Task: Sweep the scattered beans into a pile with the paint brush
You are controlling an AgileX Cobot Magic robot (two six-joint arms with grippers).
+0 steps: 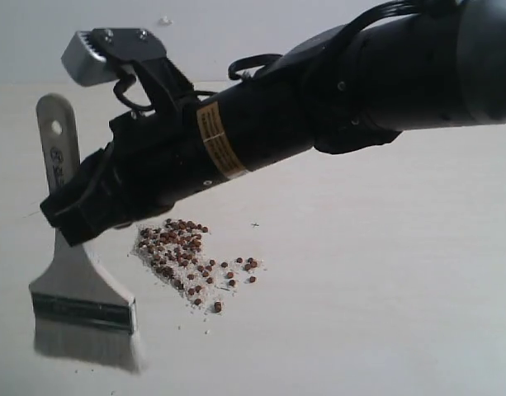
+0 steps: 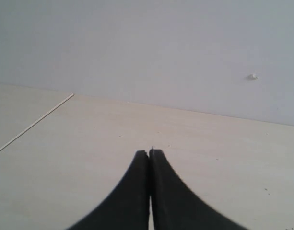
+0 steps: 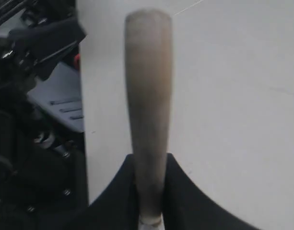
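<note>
In the exterior view the paint brush (image 1: 71, 280) stands upright at the left, its handle end with a hole up and its cream bristles down near the table. My right gripper (image 1: 71, 216) reaches across from the right and is shut on the handle. Just to the right of the brush lie the beans (image 1: 182, 252), brown pellets in whitish grit, dense at the upper left and trailing to the lower right. In the right wrist view the brush handle (image 3: 147, 91) rises between my fingers (image 3: 185, 191). My left gripper (image 2: 149, 152) is shut and empty over bare table.
The pale table (image 1: 385, 289) stretches to the right of the beans. A dark robot base (image 3: 31, 143) stands beyond the table's edge in the right wrist view. A thin seam (image 2: 36, 122) crosses the tabletop in the left wrist view.
</note>
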